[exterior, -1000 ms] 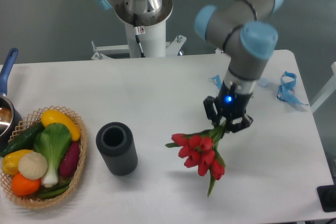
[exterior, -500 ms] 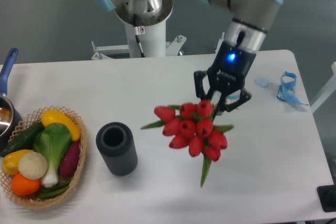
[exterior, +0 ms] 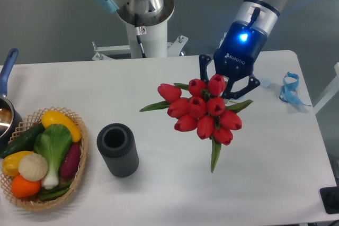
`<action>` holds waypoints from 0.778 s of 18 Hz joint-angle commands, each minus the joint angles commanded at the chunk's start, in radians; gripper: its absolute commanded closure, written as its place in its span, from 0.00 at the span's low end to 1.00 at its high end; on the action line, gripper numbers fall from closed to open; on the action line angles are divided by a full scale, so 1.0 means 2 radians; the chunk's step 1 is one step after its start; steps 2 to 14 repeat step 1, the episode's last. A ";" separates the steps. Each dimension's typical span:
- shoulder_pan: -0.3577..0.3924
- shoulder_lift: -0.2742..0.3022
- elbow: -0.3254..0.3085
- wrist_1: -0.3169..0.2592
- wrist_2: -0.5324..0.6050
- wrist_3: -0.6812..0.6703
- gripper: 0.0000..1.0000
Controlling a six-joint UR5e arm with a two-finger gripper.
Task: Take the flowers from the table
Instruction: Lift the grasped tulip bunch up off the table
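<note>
The flowers (exterior: 201, 110), a bunch of red tulips with green leaves, hang in the air above the right middle of the white table (exterior: 159, 83). My gripper (exterior: 229, 88) is shut on their stems just behind the blooms, which face the camera. The stems and their pale ends are hidden behind the blooms and the gripper. One long green leaf (exterior: 215, 154) droops down below the bunch.
A dark ribbed cylinder vase (exterior: 117, 150) stands upright at the left of the flowers. A wicker basket of vegetables (exterior: 42, 157) sits at the front left, with a blue-handled pot (exterior: 6, 99) behind it. Blue ribbon pieces (exterior: 290, 89) lie at the right edge.
The gripper has risen and moved toward the back of the table with the flowers in it. The bunch now appears larger and higher, clear of the tabletop.
</note>
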 joint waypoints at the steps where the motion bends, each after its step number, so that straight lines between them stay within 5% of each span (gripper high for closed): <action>1: 0.000 0.000 0.000 0.000 -0.001 -0.001 0.72; 14: 0.000 0.000 0.000 0.000 -0.001 -0.001 0.72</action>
